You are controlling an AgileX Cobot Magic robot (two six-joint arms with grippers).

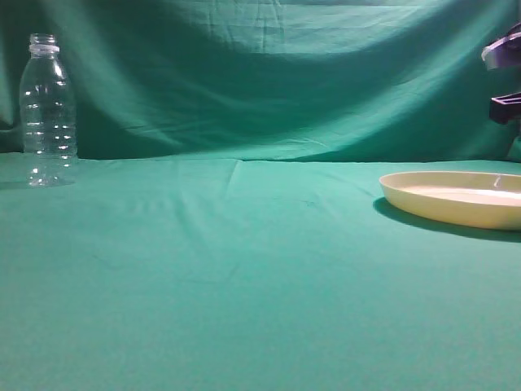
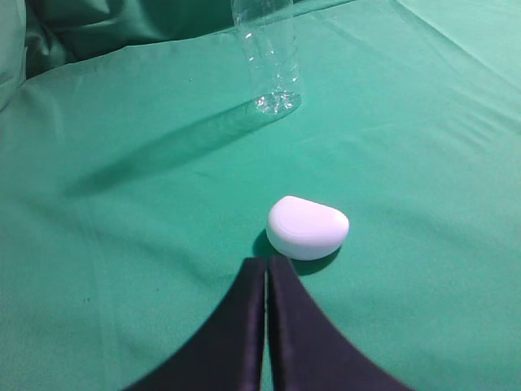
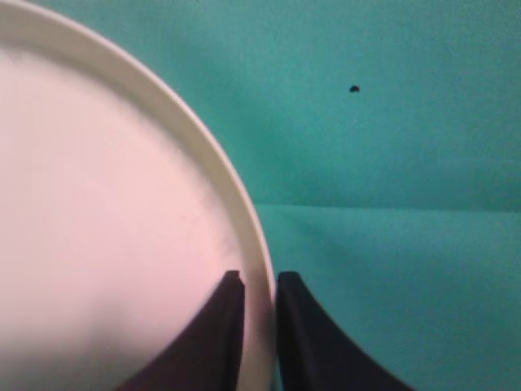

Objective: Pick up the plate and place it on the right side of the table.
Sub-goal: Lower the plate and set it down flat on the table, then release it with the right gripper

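Plate (image 3: 98, 204) rests on bench (image 1: 244, 269), right side; right fingers (image 3: 259, 326) straddle its rim, narrow gap, grip uncertain. Release remains. Left fingers (image 2: 266, 326) closed, empty.

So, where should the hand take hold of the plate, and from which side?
Probably at the rim. The plate is wide and shallow and lies flat on the table, so only its low raised rim gives something thin to pinch. Come from above at the edge, one finger inside and one outside, as the right hand stands in the right wrist view.
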